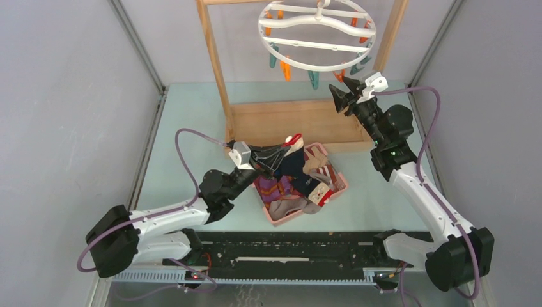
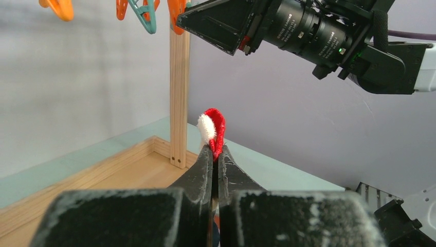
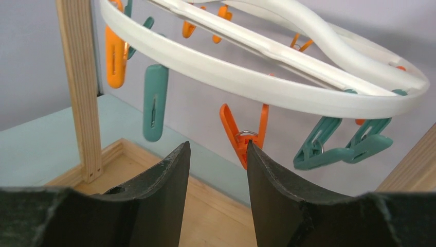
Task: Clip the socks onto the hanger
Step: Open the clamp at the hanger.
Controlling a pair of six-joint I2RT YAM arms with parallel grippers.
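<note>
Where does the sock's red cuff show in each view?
Top external: red cuff at centre, pinched by the left gripper.
Left wrist: centre, sticking up from shut jaws.
Right wrist: not in it.
Shared landmark: wooden rack frame.

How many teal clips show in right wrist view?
4 teal plastic clothespin clips on the white ring hanger: one left, one half hidden behind the rim upper left, two together at right. Others possibly hidden.

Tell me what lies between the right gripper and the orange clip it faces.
Nothing. In the right wrist view the orange clip hangs from the hanger rim just beyond the right gripper's open fingertips, with only air before it.
</note>
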